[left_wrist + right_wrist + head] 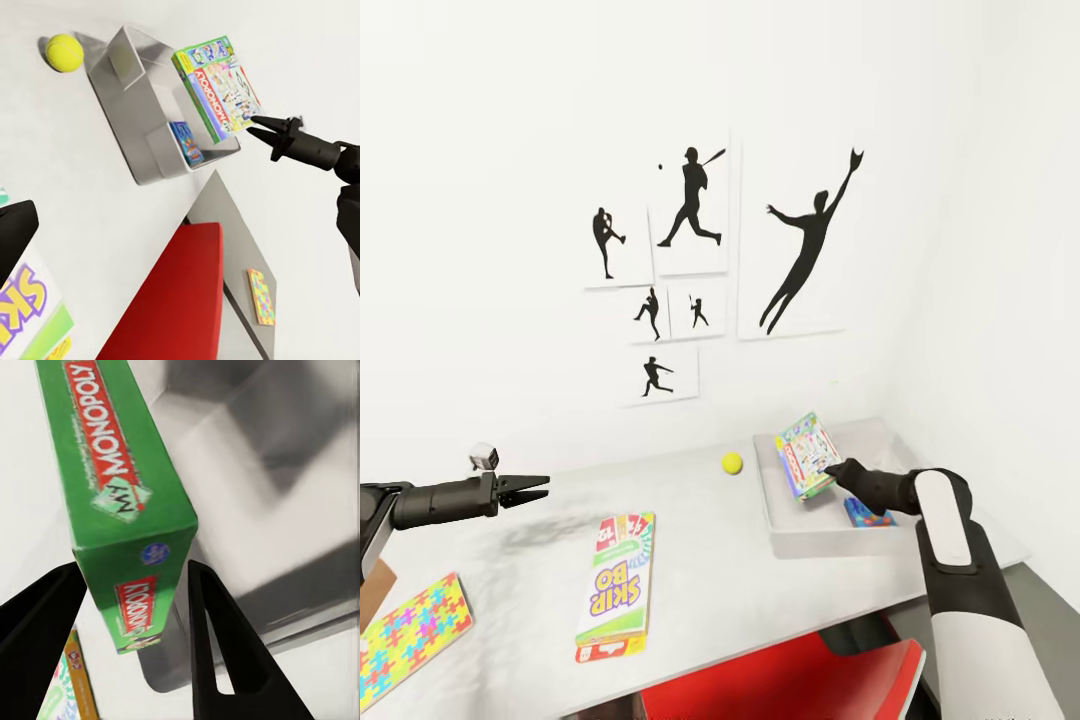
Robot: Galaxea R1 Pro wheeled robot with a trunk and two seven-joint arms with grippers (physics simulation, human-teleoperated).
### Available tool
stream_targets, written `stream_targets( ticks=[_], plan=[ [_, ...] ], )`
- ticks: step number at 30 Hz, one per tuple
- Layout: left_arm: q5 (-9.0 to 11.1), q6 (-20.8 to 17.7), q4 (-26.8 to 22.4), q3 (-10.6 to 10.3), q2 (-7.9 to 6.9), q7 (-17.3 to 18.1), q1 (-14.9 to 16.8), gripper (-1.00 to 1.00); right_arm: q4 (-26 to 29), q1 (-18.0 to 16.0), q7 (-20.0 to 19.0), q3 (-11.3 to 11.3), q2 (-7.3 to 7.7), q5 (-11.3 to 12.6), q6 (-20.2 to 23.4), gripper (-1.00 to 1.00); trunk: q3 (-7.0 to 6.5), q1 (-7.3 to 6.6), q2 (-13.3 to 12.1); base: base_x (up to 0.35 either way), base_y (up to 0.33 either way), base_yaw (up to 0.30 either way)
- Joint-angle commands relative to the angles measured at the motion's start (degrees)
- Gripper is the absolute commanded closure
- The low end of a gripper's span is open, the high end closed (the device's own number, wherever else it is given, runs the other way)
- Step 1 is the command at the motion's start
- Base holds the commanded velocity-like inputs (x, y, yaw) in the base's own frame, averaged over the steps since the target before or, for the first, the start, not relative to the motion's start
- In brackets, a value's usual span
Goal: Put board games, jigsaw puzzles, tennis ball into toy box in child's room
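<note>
Head view: the table (710,500) runs across the lower half, under a white wall with black sports pictures (690,260). The toy box (800,535) sits at the table's right end. The right gripper (838,472) reaches over it from the lower right, its tips at the corner of the Monopoly (807,455), which it holds tilted over the box. A light-blue game box (865,514) lies flat inside, partly behind the arm. The tennis ball (732,462) rests on the table just left of the box. The Skip-Bo (617,587) lies flat at lower centre, and a jigsaw (410,625) lies at the lower left corner. The left gripper (530,488) hangs over the table at mid-left, jaws slightly parted and empty. A red chair (780,680) shows at the bottom edge.

Left wrist view: the ball (64,52) is at upper left, the toy box (150,112) beside it. The Monopoly (217,90) is held over the toy box, with the right gripper (256,125) at its corner at centre right. The blue box (185,141) lies inside the toy box. A second jigsaw (262,297) lies on the lower dark section at bottom right.

Right wrist view: the Monopoly's green edge (124,502) runs from top centre down between the two black fingers (217,637). A finger presses on each side, so the jaws grip the box.
</note>
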State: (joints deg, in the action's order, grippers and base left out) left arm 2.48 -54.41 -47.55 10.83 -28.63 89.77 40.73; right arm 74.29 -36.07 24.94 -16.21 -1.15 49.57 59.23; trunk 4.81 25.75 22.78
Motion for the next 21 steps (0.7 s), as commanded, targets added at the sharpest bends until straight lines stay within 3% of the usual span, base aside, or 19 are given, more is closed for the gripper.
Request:
stream_targets(
  ticks=[1,21],
  plan=[
    [0.0,-0.6,0.0,0.0,-0.02,0.2,0.0,-1.00,0.0,-0.1,0.7,-0.1,-0.04,0.8,0.1,1.00,0.23,0.03,0.1,0.000,0.000,0.000],
    [0.0,-0.6,0.0,-0.1,-0.02,0.2,0.0,-1.00,-6.2,-3.7,2.4,-0.1,-0.08,0.6,-0.2,1.00,2.07,0.03,0.1,0.000,0.000,0.000]
  ],
)
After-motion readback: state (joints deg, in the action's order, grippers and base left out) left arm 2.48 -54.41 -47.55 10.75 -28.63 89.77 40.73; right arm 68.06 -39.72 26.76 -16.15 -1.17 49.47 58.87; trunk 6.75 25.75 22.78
